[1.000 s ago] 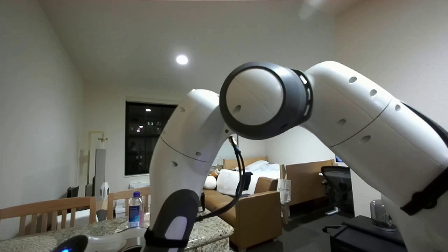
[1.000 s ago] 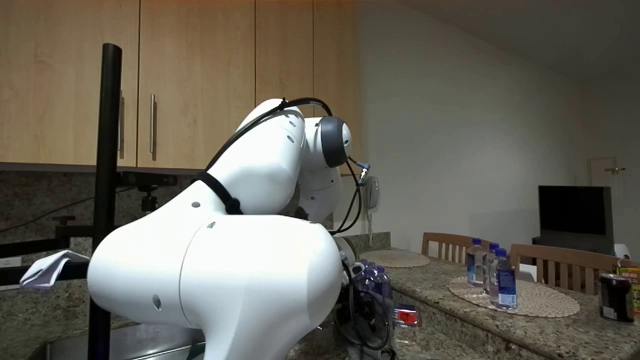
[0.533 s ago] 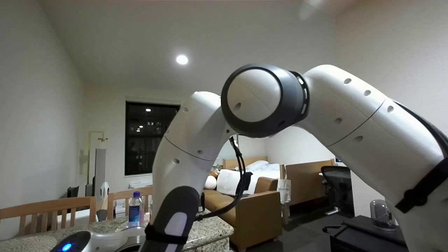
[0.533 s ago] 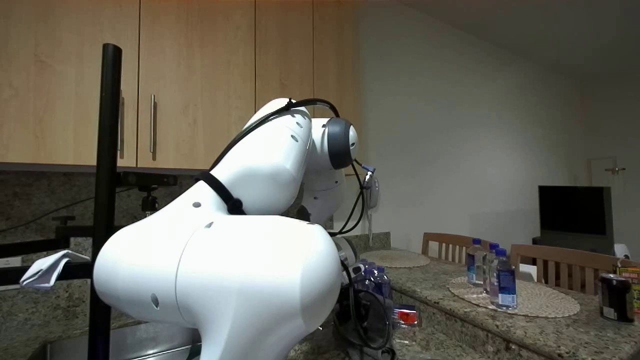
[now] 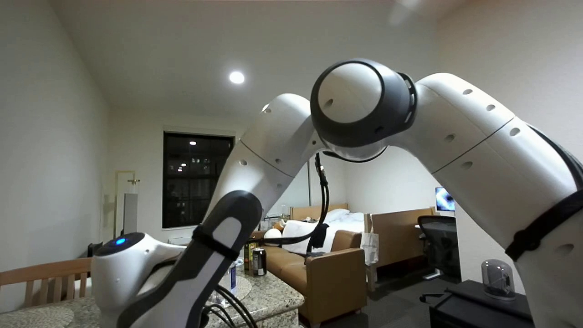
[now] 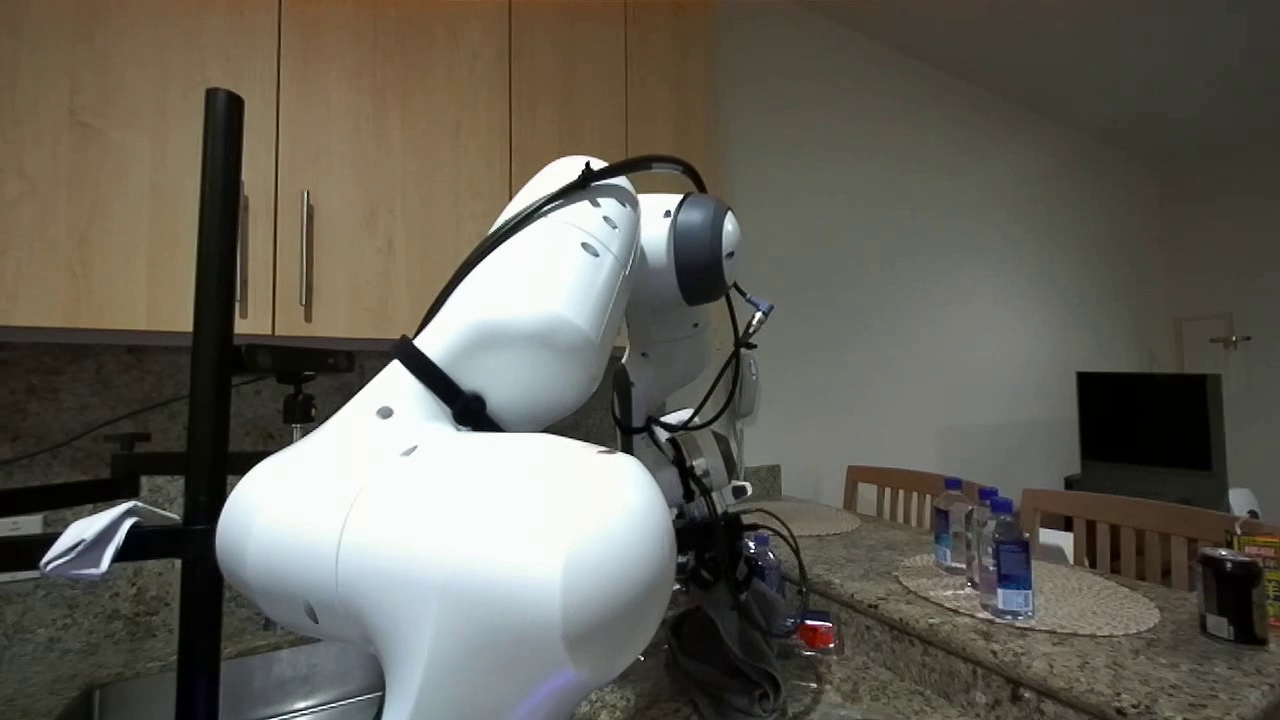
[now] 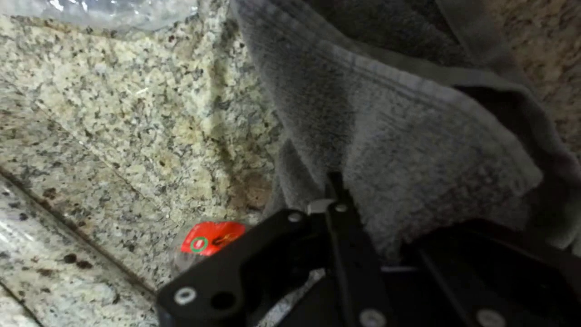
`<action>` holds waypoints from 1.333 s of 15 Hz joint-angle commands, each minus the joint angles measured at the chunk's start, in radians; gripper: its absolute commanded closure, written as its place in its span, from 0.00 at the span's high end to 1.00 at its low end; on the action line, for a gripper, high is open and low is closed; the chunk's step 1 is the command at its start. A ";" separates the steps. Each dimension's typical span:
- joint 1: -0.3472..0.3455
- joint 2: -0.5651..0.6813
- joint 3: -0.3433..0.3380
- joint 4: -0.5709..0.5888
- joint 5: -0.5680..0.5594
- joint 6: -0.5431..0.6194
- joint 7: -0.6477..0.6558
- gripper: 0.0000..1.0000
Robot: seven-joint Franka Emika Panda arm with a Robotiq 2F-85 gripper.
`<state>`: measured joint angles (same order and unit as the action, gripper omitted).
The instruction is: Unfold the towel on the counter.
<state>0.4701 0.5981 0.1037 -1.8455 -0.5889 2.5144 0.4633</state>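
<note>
Grey towel (image 7: 431, 131): bunched in loose folds above the speckled counter (image 7: 150, 113), a hemmed edge curling across it; in an exterior view it drapes down below the wrist.
Gripper (image 7: 352, 200): jaws pinch a fold of the towel; most of it spreads beyond the tips and toward the right of the wrist view.
Red-labelled pack (image 7: 211, 237): near the towel, partly covered by the finger linkage.
Clear plastic (image 7: 104, 14): on the counter, cut off at the top corner.
Blue-capped bottle (image 6: 765, 568): just beside the wrist, partly masked.
Higher stone ledge (image 6: 860, 560): woven mat (image 6: 1095, 600) bearing three bottles (image 6: 1012, 560); dark can (image 6: 1230, 595) near it.
Hard to make out: one fingertip, under the towel; whether the lowest folds touch stone, I cannot tell.
</note>
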 commanded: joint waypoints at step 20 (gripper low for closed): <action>-0.268 -0.096 0.020 0.169 0.418 -0.639 -0.495 0.10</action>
<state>0.2233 0.4600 0.1347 -1.7308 -0.2032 1.9485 -0.0142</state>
